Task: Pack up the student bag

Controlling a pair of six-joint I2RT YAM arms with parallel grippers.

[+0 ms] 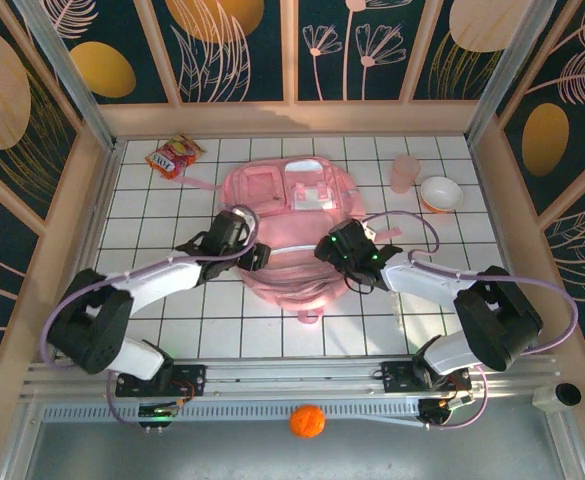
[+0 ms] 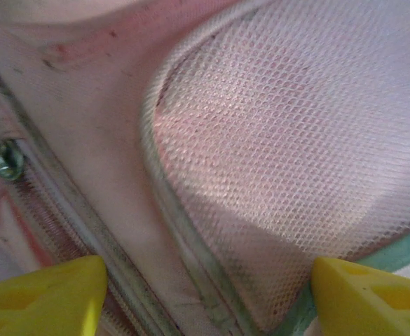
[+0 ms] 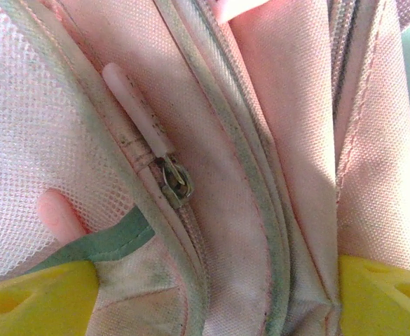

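Note:
The student bag (image 1: 282, 215), a pale-pink backpack, lies flat in the middle of the tiled table. My left gripper (image 1: 255, 252) is moving at the bag's left side. In the left wrist view this gripper (image 2: 205, 301) is open, its yellow fingertips (image 2: 43, 294) wide apart over a mesh pocket (image 2: 289, 140) and a zip slider (image 2: 5, 159). My right gripper (image 1: 334, 248) sits at the bag's right side. From the right wrist this gripper (image 3: 212, 301) is open too, straddling folded pink fabric with a metal zip slider (image 3: 175, 183) and its pink pull tab (image 3: 136, 112). Neither holds anything.
A red snack packet (image 1: 175, 156) lies at the back left. A pink cup (image 1: 404, 173) and a white bowl (image 1: 440, 193) stand at the back right. An orange ball (image 1: 308, 420) sits below the front rail. Wooden walls close three sides.

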